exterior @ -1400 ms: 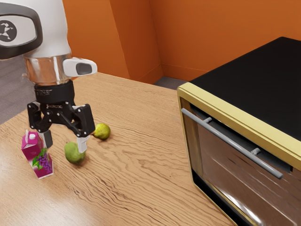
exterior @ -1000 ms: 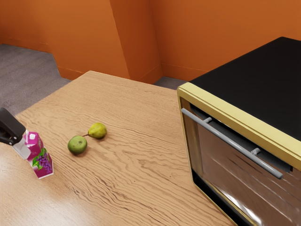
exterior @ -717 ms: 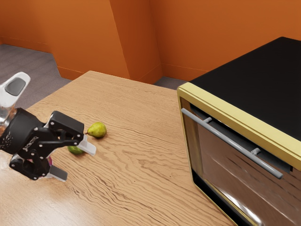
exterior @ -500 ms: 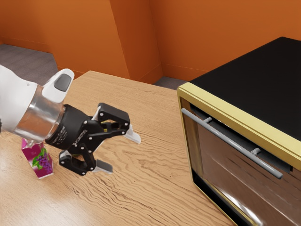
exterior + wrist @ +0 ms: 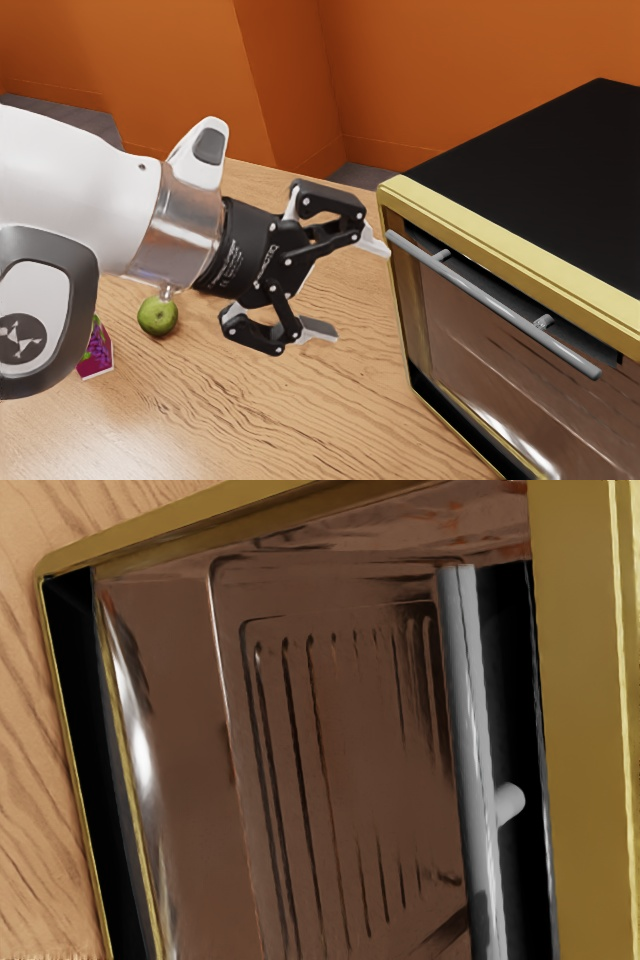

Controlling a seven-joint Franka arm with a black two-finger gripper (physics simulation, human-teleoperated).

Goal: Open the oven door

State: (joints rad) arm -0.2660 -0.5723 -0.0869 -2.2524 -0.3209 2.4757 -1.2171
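One claw (image 5: 354,290), spread open, hangs over the surface (image 5: 300,430) near the single handle (image 5: 490,303) of one oven (image 5: 540,150), its one glass door (image 5: 480,370) shut over slatted lines (image 5: 330,780), while one green fruit (image 5: 158,316) and one partly hidden carton (image 5: 97,352) sit toward the exterior view's left.

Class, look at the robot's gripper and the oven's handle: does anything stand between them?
Nothing visible does. The open gripper faces the handle across a gap. The green fruit and purple carton sit toward the exterior view's left, away from that gap.
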